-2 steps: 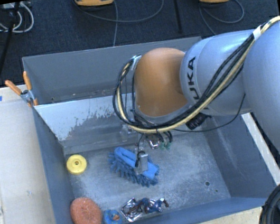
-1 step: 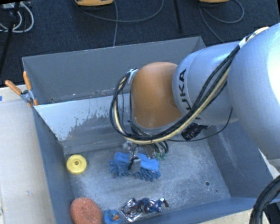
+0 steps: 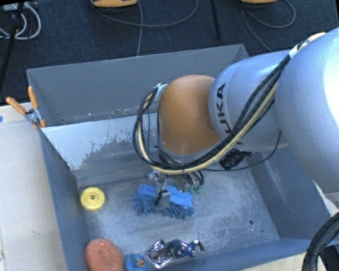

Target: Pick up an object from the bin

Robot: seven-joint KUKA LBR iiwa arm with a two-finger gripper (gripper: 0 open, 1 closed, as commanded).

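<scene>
Hanging low on the blue ruffled thing (image 3: 180,205) at the bin's (image 3: 238,213) middle, the gripper (image 3: 165,193) appears at the grasp step; I cannot tell its opening, so closure needs confirming before lifting.

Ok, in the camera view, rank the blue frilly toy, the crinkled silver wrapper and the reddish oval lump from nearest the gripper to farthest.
1. Blue frilly toy, mid-bin, directly under the gripper.
2. Crinkled silver wrapper, by the view's lower wall.
3. Reddish oval lump, lower-left corner.
</scene>
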